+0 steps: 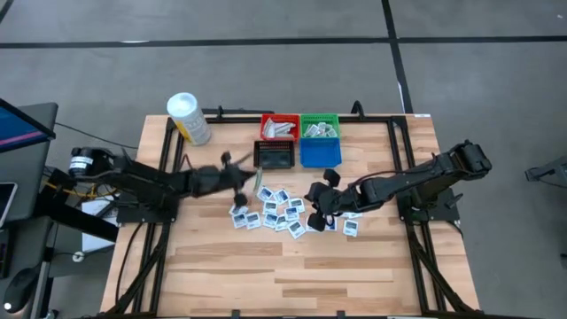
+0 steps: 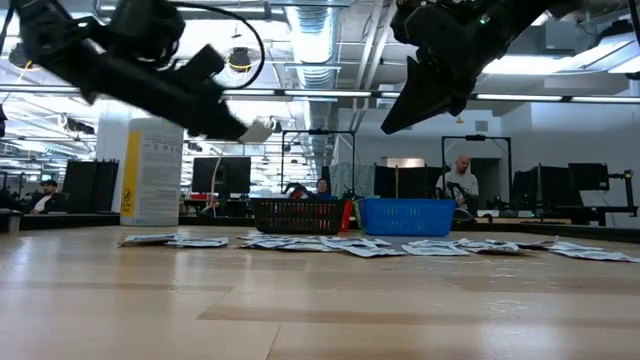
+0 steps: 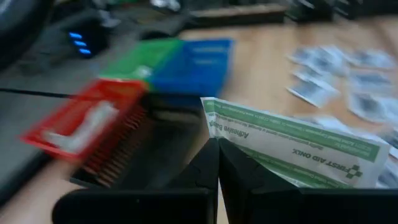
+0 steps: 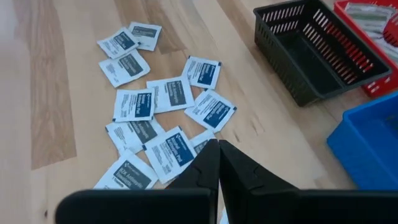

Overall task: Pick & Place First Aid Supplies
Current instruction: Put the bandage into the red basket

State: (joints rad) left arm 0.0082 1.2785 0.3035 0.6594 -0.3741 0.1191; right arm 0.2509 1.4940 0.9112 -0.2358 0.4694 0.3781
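Note:
My left gripper is shut on a narrow green-and-white strip packet and holds it in the air just in front of the black bin. In the low view the strip hangs well above the table. Several square white packets with dark print lie flat on the wood between the two arms. My right gripper hovers shut over the right end of that scatter with nothing between its fingers. The red bin and the green bin hold some packets. My left gripper pinches the strip at one short end between its two fingers. The fingers come from the table's left, close to level and slanting slightly down. The rest of the strip sticks out sideways past the fingertips, lifted clear of the table.
A blue bin stands right of the black one, with the red and green bins behind them. A white tub with a yellow label stands at the far left. People sit beyond the table's far edge. Bare wood lies toward the near edge.

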